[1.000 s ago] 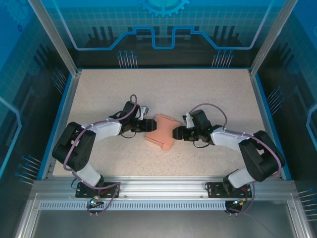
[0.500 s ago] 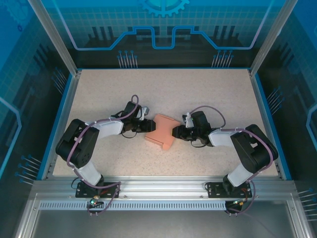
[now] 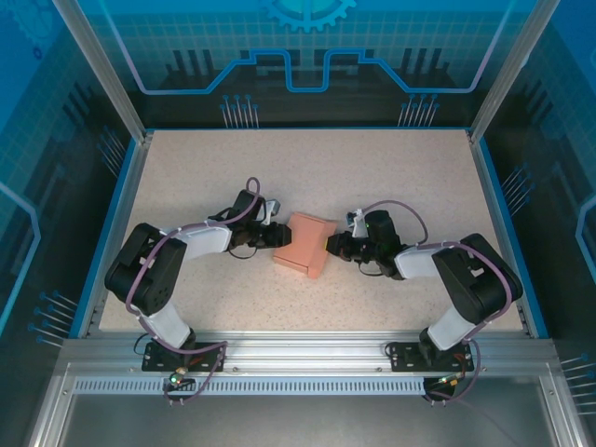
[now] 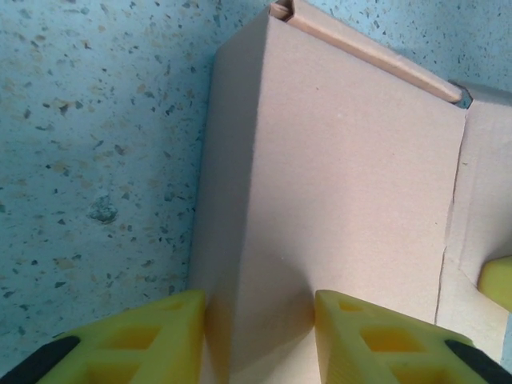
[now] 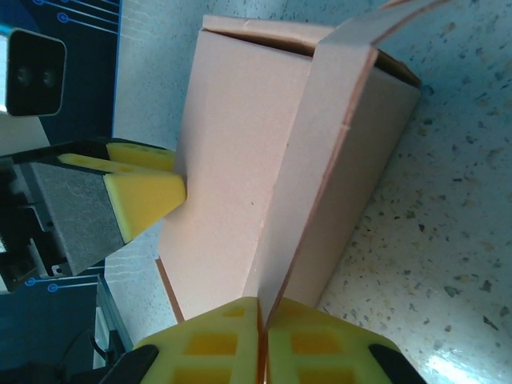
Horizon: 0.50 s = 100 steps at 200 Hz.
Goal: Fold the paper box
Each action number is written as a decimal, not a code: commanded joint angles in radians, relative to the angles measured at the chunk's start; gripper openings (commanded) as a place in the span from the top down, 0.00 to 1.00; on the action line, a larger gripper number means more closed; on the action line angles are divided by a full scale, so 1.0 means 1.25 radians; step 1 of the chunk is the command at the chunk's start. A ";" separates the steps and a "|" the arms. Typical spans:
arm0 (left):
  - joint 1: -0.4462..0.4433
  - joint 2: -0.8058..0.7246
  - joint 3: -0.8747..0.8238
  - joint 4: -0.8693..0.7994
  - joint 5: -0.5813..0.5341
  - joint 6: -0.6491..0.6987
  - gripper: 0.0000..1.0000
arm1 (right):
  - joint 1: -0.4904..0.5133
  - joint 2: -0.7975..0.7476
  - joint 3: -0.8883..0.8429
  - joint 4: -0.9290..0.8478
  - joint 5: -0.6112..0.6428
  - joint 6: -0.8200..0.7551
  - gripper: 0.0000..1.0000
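Note:
The salmon-pink paper box (image 3: 305, 246) lies mid-table between both arms, partly folded into a low rectangular shape. My left gripper (image 3: 277, 237) is at its left end. In the left wrist view its yellow fingers (image 4: 144, 340) straddle a folded ridge of the box (image 4: 344, 160) and touch the card on both sides. My right gripper (image 3: 329, 247) is at the box's right end. In the right wrist view its jaws (image 5: 262, 320) are pressed together on a thin upright flap (image 5: 320, 160). The left gripper's fingertip (image 5: 152, 196) rests on the box's top panel there.
The speckled beige table (image 3: 307, 168) has a raised blue rim (image 3: 494, 205) on three sides. An aluminium rail (image 3: 298, 349) runs along the near edge. Both arms' elbows (image 3: 149, 270) sit out toward the left and right sides of the table.
The box's right flap has moved a little. Both grippers' jaws have closed in, the right one fully onto the flap.

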 commanded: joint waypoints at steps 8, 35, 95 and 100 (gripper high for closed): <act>-0.005 0.017 -0.018 0.031 0.077 -0.027 0.61 | -0.007 -0.047 -0.010 0.043 -0.008 0.007 0.91; -0.006 0.024 -0.017 0.040 0.091 -0.035 0.60 | -0.008 -0.077 -0.009 0.024 -0.008 0.002 0.91; -0.017 0.048 -0.005 0.051 0.112 -0.043 0.60 | -0.008 -0.131 -0.007 -0.017 0.002 0.000 0.91; -0.019 0.051 -0.004 0.053 0.112 -0.044 0.59 | -0.008 -0.137 -0.006 -0.021 0.003 -0.001 0.91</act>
